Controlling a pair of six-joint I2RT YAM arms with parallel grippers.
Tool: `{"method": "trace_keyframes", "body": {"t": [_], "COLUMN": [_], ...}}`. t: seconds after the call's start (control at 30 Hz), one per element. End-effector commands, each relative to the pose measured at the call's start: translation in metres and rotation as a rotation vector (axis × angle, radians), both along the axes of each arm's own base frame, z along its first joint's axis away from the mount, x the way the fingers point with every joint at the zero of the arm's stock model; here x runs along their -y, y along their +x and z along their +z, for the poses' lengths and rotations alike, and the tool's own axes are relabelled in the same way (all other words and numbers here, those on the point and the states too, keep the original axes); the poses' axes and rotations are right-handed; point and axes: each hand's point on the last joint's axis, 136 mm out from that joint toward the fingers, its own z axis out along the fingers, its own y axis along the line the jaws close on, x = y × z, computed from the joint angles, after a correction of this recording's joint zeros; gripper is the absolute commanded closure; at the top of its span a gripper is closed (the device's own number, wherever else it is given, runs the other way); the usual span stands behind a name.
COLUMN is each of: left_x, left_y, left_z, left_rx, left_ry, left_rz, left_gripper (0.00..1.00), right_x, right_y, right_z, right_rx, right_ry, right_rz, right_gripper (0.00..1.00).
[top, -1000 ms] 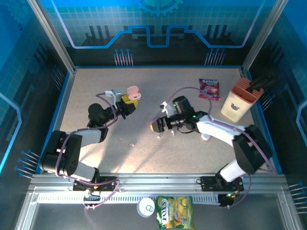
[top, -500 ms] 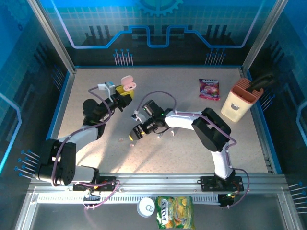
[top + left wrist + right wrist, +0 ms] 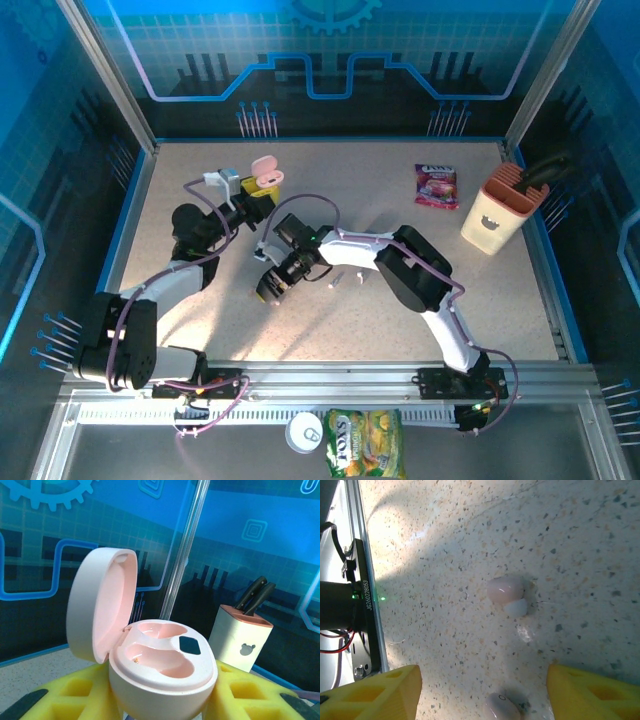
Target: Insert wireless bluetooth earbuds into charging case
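1. Right, the left gripper (image 3: 262, 192) is clamped on the pink charging case (image 3: 162, 672). Its yellow pads hug the base, the lid (image 3: 102, 605) is swung up, and both wells are bare.
2. Nearer the arm bases than the case, the right gripper (image 3: 482, 687) hangs low over the table (image 3: 445, 555). Its jaws are spread wide with nothing between them.
3. A pink earbud (image 3: 506, 594) with a white tip lies on the table, lined up with the gap between the pads but just ahead of them. A second earbud (image 3: 501, 707) peeks in at the bottom edge of the wrist view, closer to the pads. Both are well apart from the case.
4. This looks to me like the approach for a pick, with no contact made yet.
5. Here's the first worry: two buds sit near the one wide span. If the jaws close where they are, they could catch the wrong bud or knock one into the other.
6. These buds are tiny, rounded and probably slick. A squeeze that is off-centre could send one skittering away from the case.
7. If a bud is gripped at an odd angle, it may not line up with its well.
8. The case is gripped only by its base, so a hard push during insertion might tip it or work it out of the pads.
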Motion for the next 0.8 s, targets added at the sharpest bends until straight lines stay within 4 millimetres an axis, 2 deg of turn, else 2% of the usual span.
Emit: {"method": "trace_keyframes", "body": {"t": [0.0,0.3,0.77], "left_x": [-0.004,-0.003,-0.002], "left_y": [-0.003,-0.005,-0.005], "left_z": [0.023,0.02,0.018], "left_rx": [0.049,0.047,0.042], "left_ry": [-0.011,-0.008,-0.006], "left_rz": [0.008,0.0,-0.007], "left_gripper": [0.62,0.62,0.62], "right_x": [0.003,0.014,0.014], "right_y": [-0.024,-0.032,-0.034], "right_z": [-0.008,-0.01,-0.017], "right_rx": [-0.051,-0.067,-0.089], "right_ry": [-0.047,-0.085,-0.102], "right_rz": [0.073,0.084,0.076], "right_gripper": [0.35,0.43,0.61]}}
